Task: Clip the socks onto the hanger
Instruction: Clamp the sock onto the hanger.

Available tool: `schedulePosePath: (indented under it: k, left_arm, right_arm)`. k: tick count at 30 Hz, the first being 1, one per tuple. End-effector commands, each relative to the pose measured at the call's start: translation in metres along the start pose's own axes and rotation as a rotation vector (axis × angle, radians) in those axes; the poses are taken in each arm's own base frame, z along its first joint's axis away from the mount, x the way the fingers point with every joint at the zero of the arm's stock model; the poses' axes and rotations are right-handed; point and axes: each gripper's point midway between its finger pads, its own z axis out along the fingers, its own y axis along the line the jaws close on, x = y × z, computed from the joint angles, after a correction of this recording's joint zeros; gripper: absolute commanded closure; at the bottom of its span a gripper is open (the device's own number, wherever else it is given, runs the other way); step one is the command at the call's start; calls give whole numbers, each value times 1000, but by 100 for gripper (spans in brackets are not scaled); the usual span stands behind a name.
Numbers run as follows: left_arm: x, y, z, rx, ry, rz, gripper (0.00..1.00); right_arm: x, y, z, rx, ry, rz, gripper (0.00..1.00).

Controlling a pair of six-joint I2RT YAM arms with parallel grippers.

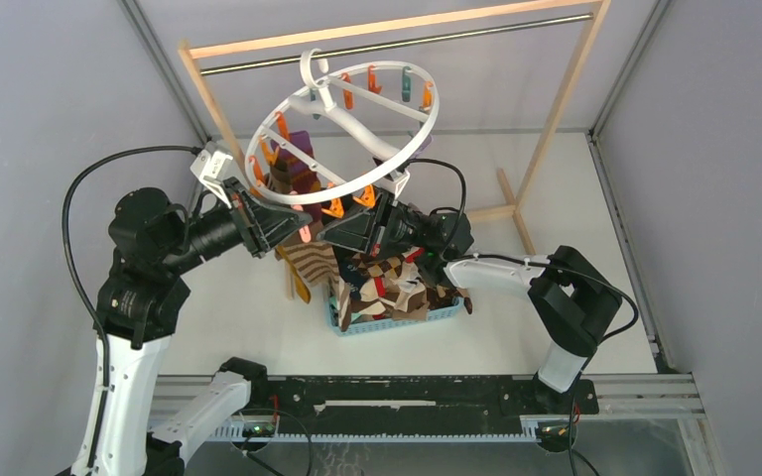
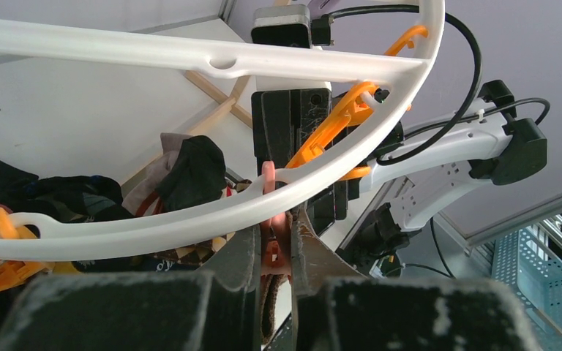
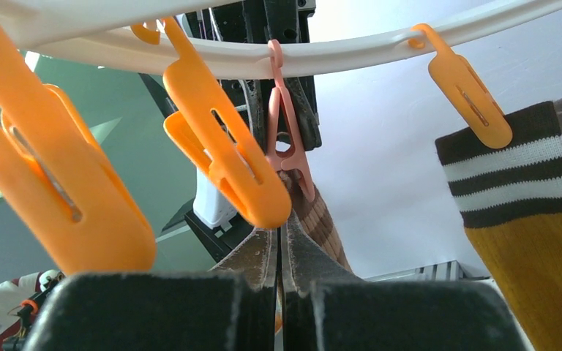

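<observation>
- Socks mostly sit heaped in the blue basket under the hanger. One brown striped sock is pinched tight in the right gripper, cuff raised to the pink clothespin.
- Left gripper is squeezed narrow on that clothespin, probably to open it.
- The right wrist view shows a mustard striped sock hanging by an orange clothespin.

Top view was bright, w/ even overhead light, sharp thru-out; only soft, faint shadows lay on the flat white table by the light-blue plastic basket. Wrist views were backlit vs pale backgrd; the big orange plastic clothespin & dark pads of the right gripper were blurred, too close.
</observation>
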Motion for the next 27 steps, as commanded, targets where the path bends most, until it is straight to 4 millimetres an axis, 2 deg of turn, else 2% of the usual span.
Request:
schedulePosePath:
  k: [1,11,14,17,20,22,24,26,27]
  left_arm:
    - [-5,-20,-7,79,2,50,95]
    - [-7,-18,-8,66,-8,58,87]
    - [-9,-17,-9,51,-19,66,76]
    - [-13,-11,-10,8,-44,74,55]
    - [-13,-7,-12,-22,-48,77,41]
    - [-10,-4,-13,-38,-31,72,35]
    - [-6,-1,-14,-58,-4,67,23]
    - [-3,1,-18,-76,20,76,6]
    - [-2,1,-20,-87,31,81,1]
  right_arm:
    - [-23,25,10,-84,-69,-79,100]
    - [-28,27,15,-93,-86,-93,100]
    - [-27,28,15,-94,-82,-93,100]
    - [-27,26,15,-85,-78,-91,98]
    - [-28,25,15,-59,-74,-101,89]
    - [-30,21,15,-16,-78,-107,79]
    - [-30,14,13,37,-80,-112,67]
    - [-29,5,9,94,-70,-117,49]
    - [-28,0,5,123,-67,-110,40]
